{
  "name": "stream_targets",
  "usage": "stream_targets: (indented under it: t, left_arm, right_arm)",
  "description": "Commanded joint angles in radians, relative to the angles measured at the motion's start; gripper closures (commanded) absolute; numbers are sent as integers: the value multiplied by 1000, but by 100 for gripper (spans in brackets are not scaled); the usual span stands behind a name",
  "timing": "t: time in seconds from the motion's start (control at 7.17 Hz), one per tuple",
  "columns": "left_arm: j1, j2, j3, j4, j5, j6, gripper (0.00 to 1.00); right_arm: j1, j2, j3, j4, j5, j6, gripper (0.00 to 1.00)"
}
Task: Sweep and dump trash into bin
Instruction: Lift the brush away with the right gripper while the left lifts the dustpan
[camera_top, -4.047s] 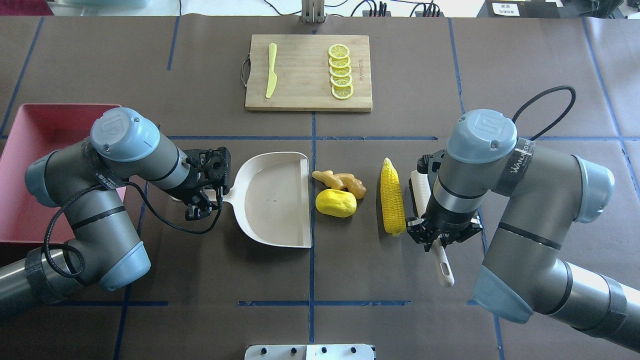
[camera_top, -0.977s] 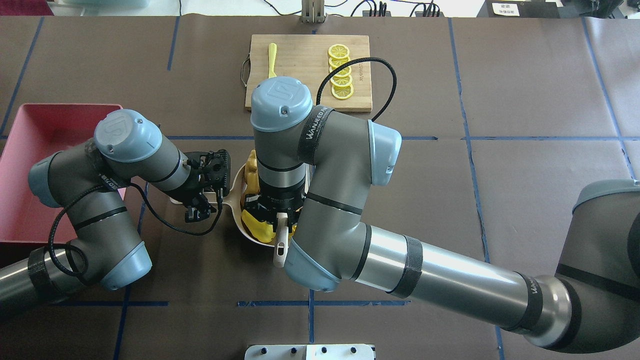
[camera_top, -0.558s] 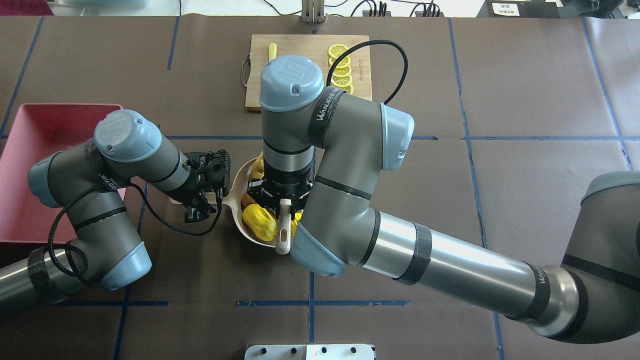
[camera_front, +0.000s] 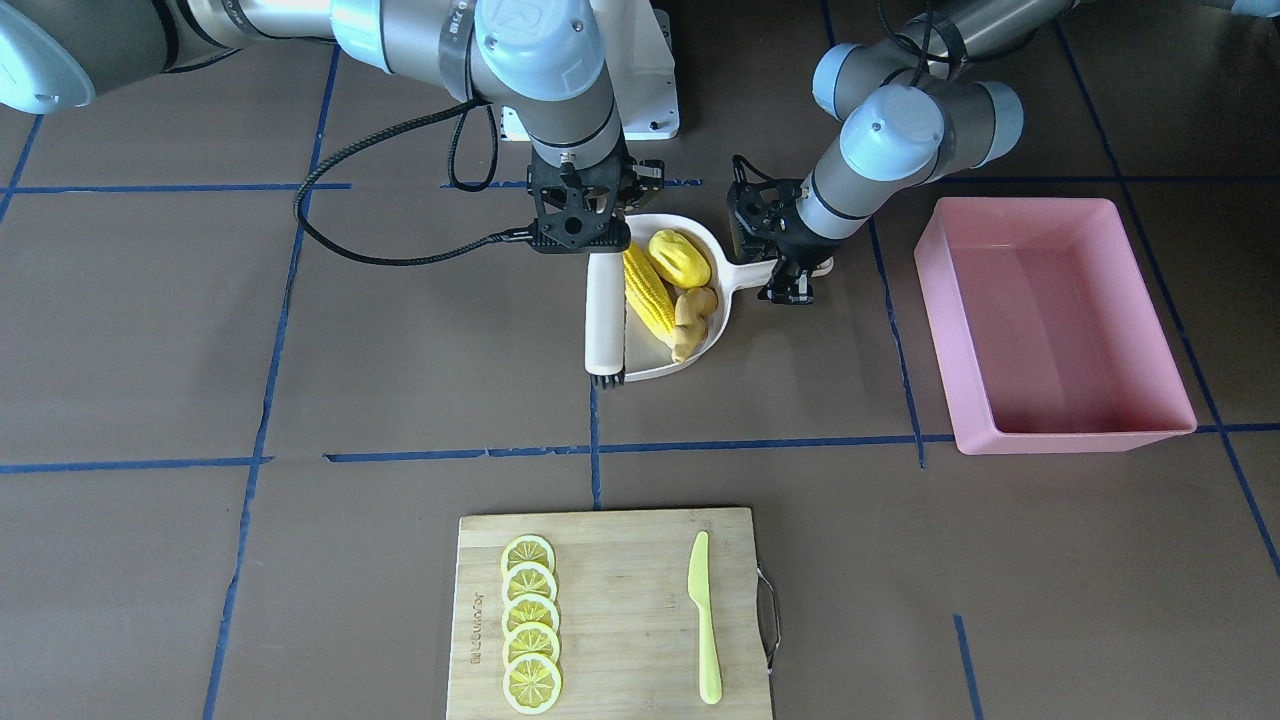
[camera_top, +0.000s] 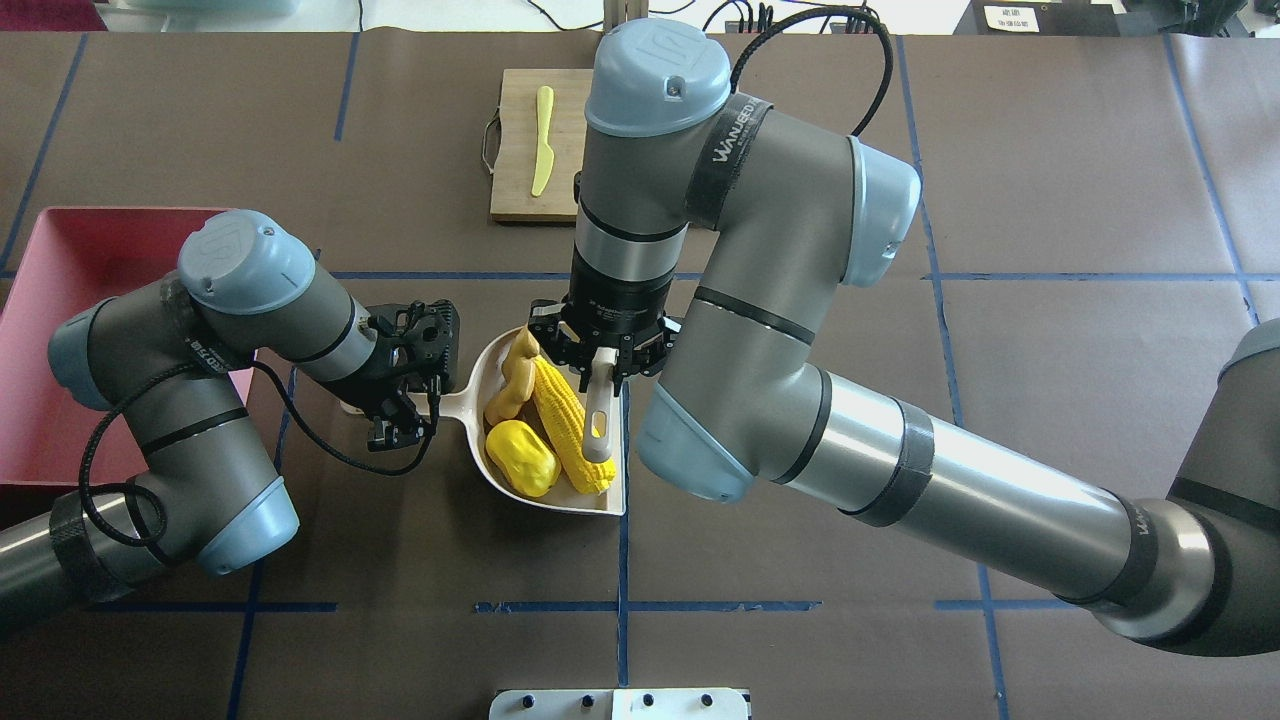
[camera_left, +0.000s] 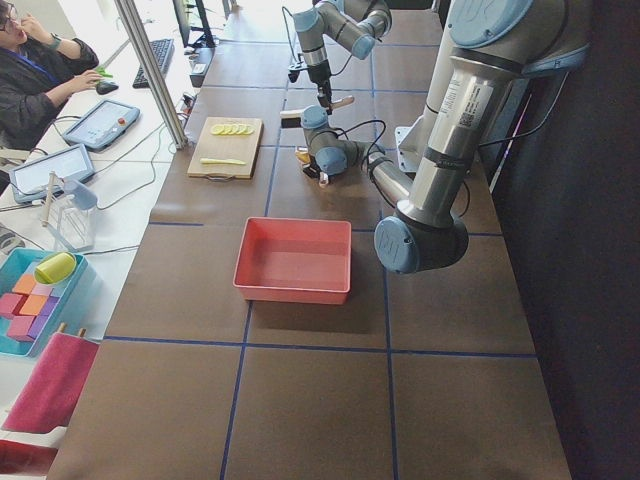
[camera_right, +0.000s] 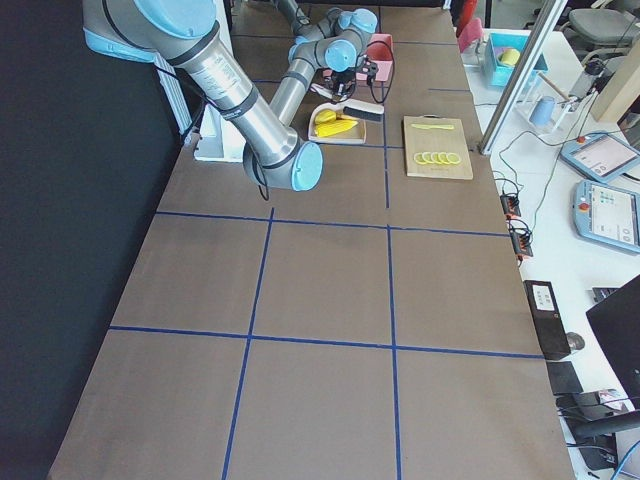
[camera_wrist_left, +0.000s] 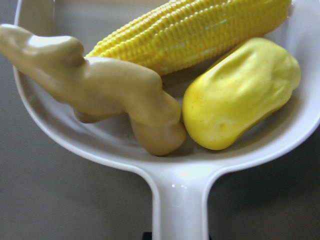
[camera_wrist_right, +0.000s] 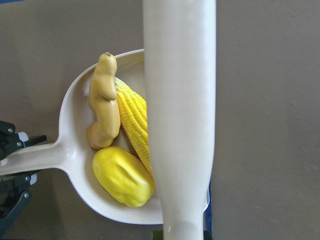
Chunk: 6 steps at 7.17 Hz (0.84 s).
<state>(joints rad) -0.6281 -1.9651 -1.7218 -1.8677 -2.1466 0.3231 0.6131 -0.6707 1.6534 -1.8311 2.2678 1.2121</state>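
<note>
The corn cob (camera_top: 565, 420), the yellow lumpy fruit (camera_top: 520, 470) and the ginger root (camera_top: 510, 385) all lie inside the beige dustpan (camera_top: 560, 503). My left gripper (camera_top: 415, 395) is shut on the dustpan's handle (camera_wrist_left: 180, 210). My right gripper (camera_top: 603, 360) is shut on a white brush (camera_front: 605, 320), which it holds along the pan's open mouth beside the corn (camera_front: 648, 290). The pink bin (camera_front: 1070, 440) stands empty beyond my left arm, apart from the pan. The right wrist view shows the brush (camera_wrist_right: 182, 125) over the pan's edge.
A wooden cutting board (camera_front: 610, 610) with several lemon slices (camera_front: 530, 620) and a yellow-green knife (camera_front: 705, 620) lies at the table's far side. My right arm reaches across the middle and covers part of the board (camera_top: 520, 190) in the overhead view.
Four seconds ago the trash lay on the table beside the pan; now all three pieces are in it. Over the last second my right arm drew the brush back to the pan's mouth and rose.
</note>
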Motion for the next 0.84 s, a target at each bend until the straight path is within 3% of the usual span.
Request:
stream_targets:
  t: [0.0,0.42,0.7]
  left_arm:
    - [-22,-1,-2,-4,-47,-1,100]
    - [-38,-1,-9,-5,-110,-1,100]
    - [-79,2,-7,-97,-166,-47,100]
  right_arm:
    - [28,-35,38,-7,1,0,100]
    - [49,-56,86,-69,-1,-14,100]
    - [75,-140,174,-74,-2,-16,100]
